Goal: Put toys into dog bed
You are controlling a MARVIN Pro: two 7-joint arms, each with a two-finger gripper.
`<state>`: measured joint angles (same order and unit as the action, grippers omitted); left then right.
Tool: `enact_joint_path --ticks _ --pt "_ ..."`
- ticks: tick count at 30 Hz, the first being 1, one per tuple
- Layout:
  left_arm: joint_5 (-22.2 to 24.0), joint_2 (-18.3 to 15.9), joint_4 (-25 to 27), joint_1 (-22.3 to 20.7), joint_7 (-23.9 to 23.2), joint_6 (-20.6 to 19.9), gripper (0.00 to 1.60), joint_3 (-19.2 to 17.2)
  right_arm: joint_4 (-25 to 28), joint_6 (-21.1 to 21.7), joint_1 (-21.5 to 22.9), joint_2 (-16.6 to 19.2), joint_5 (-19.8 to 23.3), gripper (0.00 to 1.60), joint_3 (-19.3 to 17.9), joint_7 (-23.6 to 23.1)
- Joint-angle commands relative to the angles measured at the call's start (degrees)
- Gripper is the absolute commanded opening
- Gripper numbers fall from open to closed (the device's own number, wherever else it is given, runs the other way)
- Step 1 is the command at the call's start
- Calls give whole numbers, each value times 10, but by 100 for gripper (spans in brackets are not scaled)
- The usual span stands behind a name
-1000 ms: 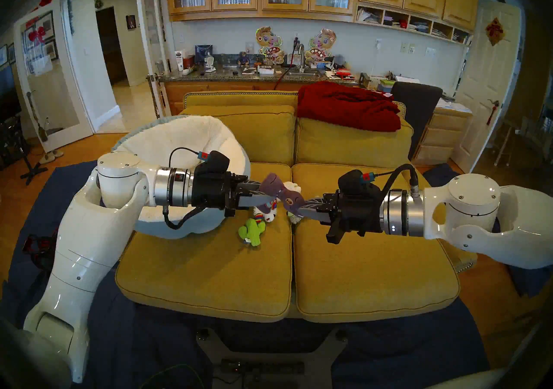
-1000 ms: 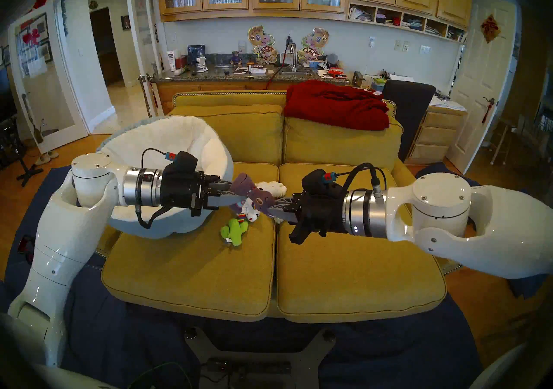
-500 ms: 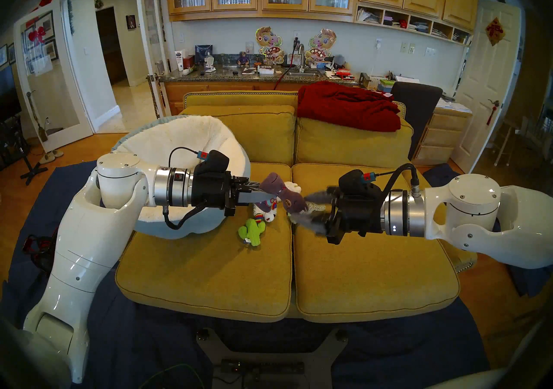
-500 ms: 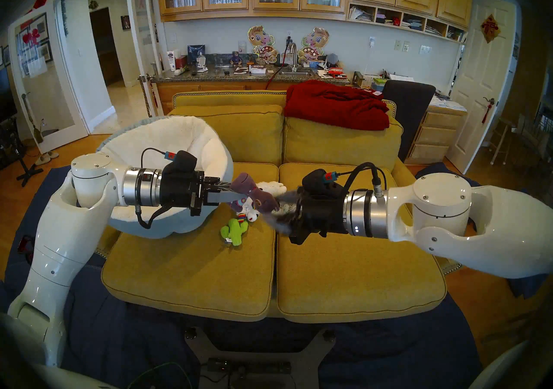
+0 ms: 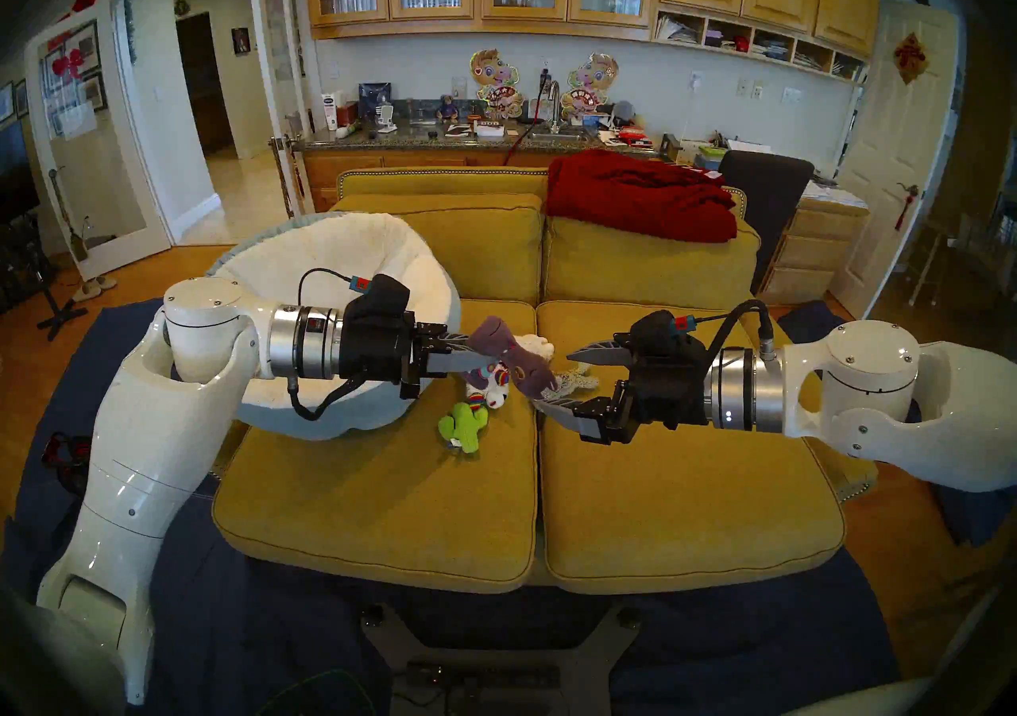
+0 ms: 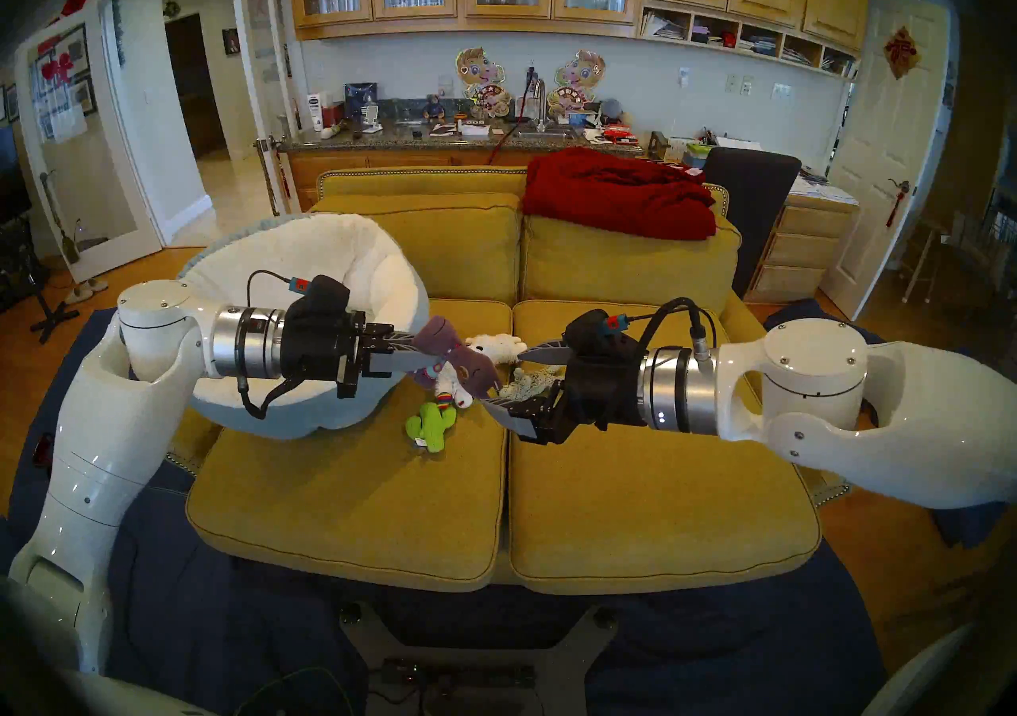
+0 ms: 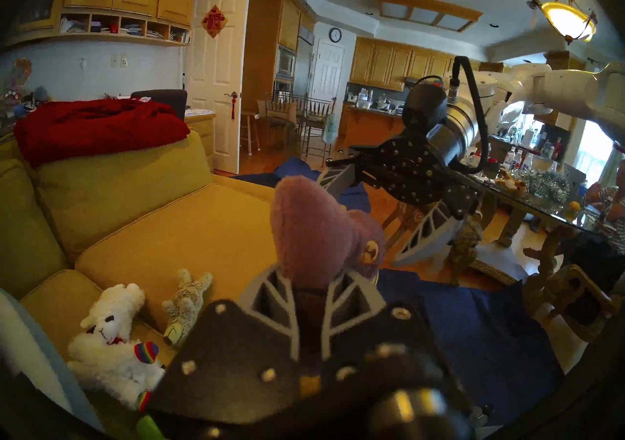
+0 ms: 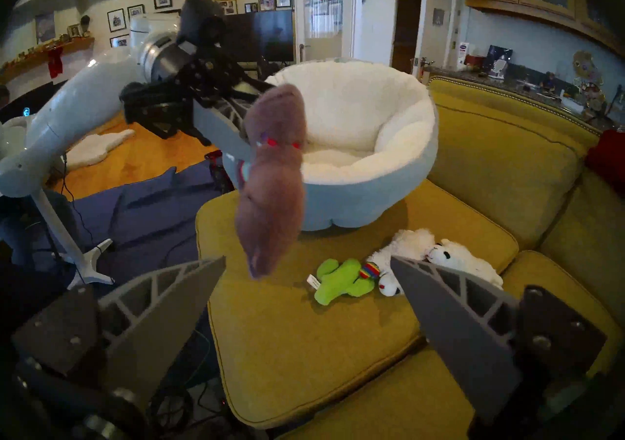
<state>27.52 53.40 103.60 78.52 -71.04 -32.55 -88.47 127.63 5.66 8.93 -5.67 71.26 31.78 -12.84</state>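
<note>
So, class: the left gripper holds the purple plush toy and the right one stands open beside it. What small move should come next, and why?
Probably swing the left gripper, shut on the purple plush toy, toward the dog bed behind it. The right gripper is open and holds nothing, and the bed looks empty.

The front halves of both mustard-yellow sofa seat cushions (image 5: 385, 505) lay bare, open to a gripper. The round cream-lined, blue-grey dog bed (image 5: 330, 258) filled the left cushion's back left corner. Along the cushions' shared seam lay a green plush cactus (image 5: 465, 423), two white fluffy lambs (image 8: 449, 253) and a shaggy tan plush toy (image 7: 186, 300).
</note>
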Motion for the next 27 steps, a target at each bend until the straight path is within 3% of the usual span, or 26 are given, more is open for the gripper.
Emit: enact_joint_path --ticks 1,11,27 --pt "-12 -20 6 -2 24 -1 0 -36 -8 -10 20 -1 -9 160 11 9" --pt "-46 -25 6 -12 88 -35 0 -60 -11 -22 31 -1 -14 160 34 11" --pt "-87 -39 -8 -47 174 -126 0 -112 -10 -34 48 -1 -17 160 60 19"
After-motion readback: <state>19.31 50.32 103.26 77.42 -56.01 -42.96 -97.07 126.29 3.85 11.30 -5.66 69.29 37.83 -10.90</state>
